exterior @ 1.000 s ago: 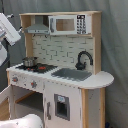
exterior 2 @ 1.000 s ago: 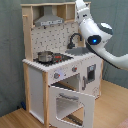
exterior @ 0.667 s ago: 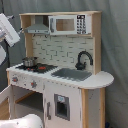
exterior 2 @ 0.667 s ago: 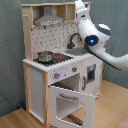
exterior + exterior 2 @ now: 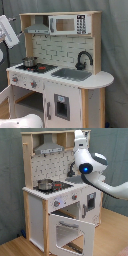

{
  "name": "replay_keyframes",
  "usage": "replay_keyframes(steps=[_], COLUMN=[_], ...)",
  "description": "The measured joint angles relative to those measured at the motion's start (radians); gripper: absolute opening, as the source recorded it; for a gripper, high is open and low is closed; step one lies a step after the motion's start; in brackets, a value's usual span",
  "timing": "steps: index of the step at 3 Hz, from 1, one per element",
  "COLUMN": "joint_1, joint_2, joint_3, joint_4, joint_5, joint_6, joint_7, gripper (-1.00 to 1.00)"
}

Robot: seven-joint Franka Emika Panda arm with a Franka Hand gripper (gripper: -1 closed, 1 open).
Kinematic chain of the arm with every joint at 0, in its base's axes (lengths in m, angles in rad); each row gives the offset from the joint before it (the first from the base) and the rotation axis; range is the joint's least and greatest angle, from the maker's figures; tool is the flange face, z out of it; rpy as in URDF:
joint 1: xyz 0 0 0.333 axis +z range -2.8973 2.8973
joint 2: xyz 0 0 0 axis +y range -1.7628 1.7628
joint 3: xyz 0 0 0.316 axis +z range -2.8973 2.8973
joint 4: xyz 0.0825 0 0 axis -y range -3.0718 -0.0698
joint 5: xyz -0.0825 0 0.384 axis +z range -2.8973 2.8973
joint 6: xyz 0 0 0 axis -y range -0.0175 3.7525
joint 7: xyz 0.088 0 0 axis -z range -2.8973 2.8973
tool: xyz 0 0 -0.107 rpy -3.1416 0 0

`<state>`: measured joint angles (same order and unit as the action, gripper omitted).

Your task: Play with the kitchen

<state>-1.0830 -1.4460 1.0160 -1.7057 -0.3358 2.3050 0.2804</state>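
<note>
Edged a hair closer to the kitchen point(image 5: 92, 80) point(image 5: 35, 213) since a second ago, otherwise holding. Hovering now with the gripper point(image 5: 9, 30) in front of the kitchen, level with the hood point(image 5: 37, 27) point(image 5: 50, 148), apart from it. Released, not clenched. Reaching with the arm point(image 5: 102, 184) across the kitchen's sink end in the second exterior view. Spotting the pot point(image 5: 29, 61) point(image 5: 45, 184) on the stovetop, well below gripper height. Seeing the oven door point(image 5: 72, 230) swung open sideways under the knobs.
</note>
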Motion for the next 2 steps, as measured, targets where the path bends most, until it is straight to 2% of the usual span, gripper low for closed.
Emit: replay_keyframes(steps=[1,2], joint_1=[-0.036,-0.105], joint_2=[0.018,0.039], joint_3=[0.014,0.014], joint_4=[0.048,0.106], joint_5=[0.027,0.072], joint_6=[-0.084,-0.129], joint_7=[0.037,0.056], gripper=[1.00,1.00])
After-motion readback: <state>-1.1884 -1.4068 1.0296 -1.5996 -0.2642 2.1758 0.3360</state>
